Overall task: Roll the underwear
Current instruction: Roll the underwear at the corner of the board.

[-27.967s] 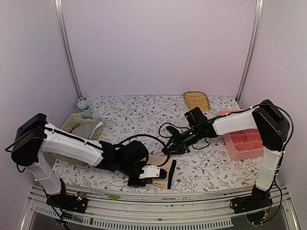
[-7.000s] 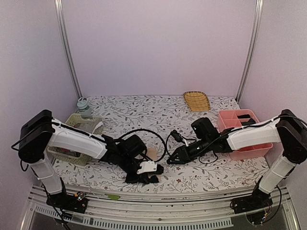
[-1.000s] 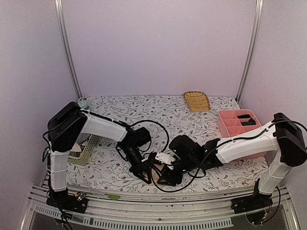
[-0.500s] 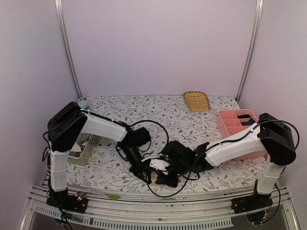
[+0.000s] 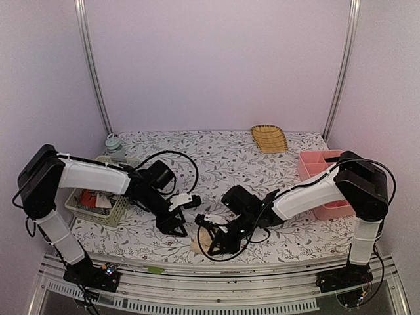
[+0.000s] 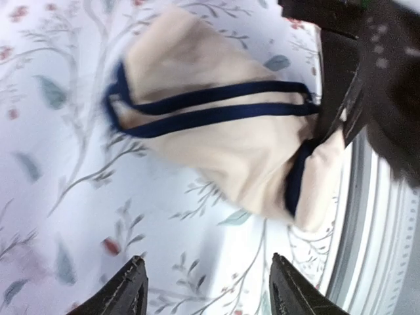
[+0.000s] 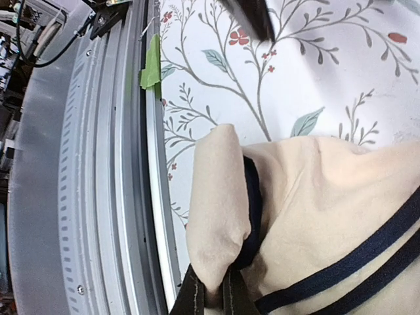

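The beige underwear (image 6: 223,131) with dark edging lies bunched and partly folded on the flowered table near its front edge. In the top view the underwear (image 5: 199,246) is a small beige lump. My right gripper (image 7: 211,298) is shut on a folded beige flap at the cloth's edge, and from above this gripper (image 5: 213,241) sits right beside the lump. My left gripper (image 6: 209,292) stands open just short of the cloth, with only tablecloth between its fingertips (image 6: 128,289). Seen from above, the left gripper (image 5: 173,225) is a little to the left of the underwear.
A green basket (image 5: 118,209) holding clothes stands at the left, with a small bottle (image 5: 114,144) behind it. A pink compartment box (image 5: 326,178) is at the right and a woven yellow tray (image 5: 269,138) at the back. The metal front rail (image 7: 98,164) runs right beside the underwear.
The left gripper has opened, let go of the underwear and drawn back to the left. The right gripper has shut on the cloth's edge and is now lower and nearer the front.
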Controlling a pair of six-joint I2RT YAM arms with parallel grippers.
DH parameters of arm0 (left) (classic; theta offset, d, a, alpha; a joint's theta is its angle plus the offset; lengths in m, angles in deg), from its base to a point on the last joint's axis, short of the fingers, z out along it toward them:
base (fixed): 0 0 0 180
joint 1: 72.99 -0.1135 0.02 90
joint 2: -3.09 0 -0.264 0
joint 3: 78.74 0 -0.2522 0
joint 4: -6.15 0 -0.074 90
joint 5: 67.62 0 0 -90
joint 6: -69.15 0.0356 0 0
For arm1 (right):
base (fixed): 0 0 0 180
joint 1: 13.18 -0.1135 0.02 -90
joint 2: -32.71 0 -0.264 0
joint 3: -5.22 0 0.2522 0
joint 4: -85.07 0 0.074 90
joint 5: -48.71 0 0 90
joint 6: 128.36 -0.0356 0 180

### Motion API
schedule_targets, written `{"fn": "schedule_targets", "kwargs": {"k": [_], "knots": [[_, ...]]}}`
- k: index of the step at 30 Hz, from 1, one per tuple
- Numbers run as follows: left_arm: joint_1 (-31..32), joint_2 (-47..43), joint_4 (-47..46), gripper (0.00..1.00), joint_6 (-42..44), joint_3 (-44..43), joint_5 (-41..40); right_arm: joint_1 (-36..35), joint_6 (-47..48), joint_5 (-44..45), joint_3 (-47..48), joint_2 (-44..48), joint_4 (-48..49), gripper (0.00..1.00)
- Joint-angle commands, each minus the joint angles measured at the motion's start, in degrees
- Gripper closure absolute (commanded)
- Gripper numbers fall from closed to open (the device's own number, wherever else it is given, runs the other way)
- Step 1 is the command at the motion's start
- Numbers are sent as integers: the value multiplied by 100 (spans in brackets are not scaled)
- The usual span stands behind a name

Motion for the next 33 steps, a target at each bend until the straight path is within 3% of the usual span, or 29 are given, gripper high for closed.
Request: {"fn": "schedule_targets", "kwargs": {"k": [1,6,11,15,22,30,33], "knots": [[-91,-1287,-1386,35,-279,782,-1059,189,-696,-1314,-73,-253,-126,100],[244,-2719,-2177,34,-82,1741,-1145,587,-1202,-2098,-47,-606,71,100],[1270,-3319,-2388,34,253,2329,-1853,911,-1601,-2626,-120,-1010,332,100],[2158,-2998,-2633,36,407,2439,-2333,1093,-1711,-2783,-178,-1322,459,100],[2914,-1871,-3328,43,616,2178,-2915,1183,-1602,-2788,365,-1888,-150,100],[3145,-1095,-3673,47,926,1839,-3782,1183,-1512,-2712,362,-1911,-330,100],[3152,-968,-3808,47,983,1834,-3737,1180,-1431,-2696,369,-1917,-401,100]]}}
